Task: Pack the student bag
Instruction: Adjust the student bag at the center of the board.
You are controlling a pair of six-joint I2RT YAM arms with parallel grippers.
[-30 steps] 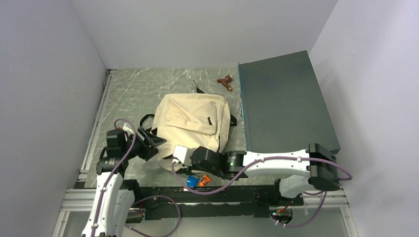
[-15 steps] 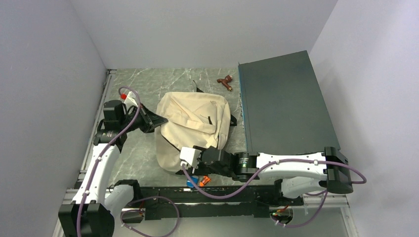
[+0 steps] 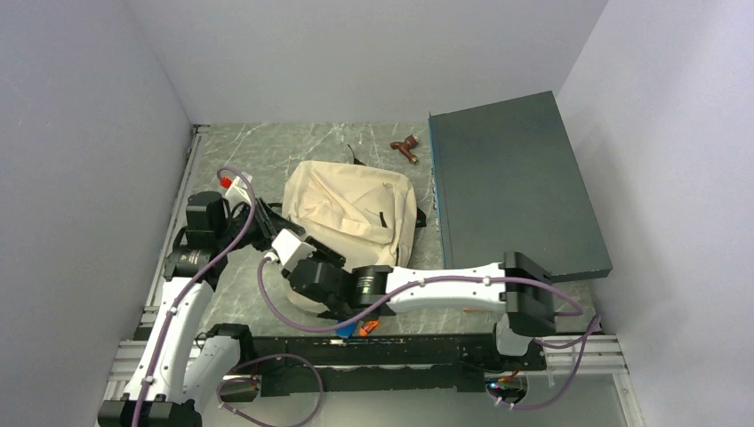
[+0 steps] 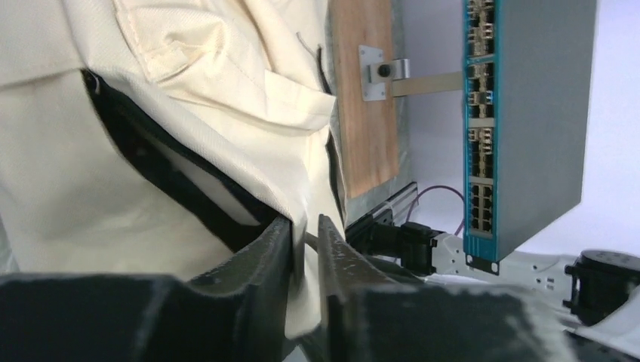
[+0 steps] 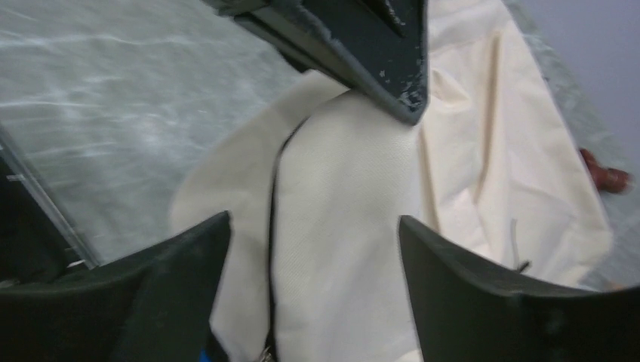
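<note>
Dark teal, the flat box (image 3: 511, 182) fills the 3 o'clock side of the grey marbled counter (image 3: 249, 160); at its 9 o'clock the soft cream canvas student bag (image 3: 356, 209) lies mid-counter, left jaws pinched on the cloth at its dark opening, right jaws apart and empty above its 7 o'clock corner. Packing looks unfinished: small blue and orange pieces (image 3: 366, 326) at 6 o'clock, half-hidden under the right arm (image 3: 445, 289), lie outside, and the bag's contents cannot be made out.
</note>
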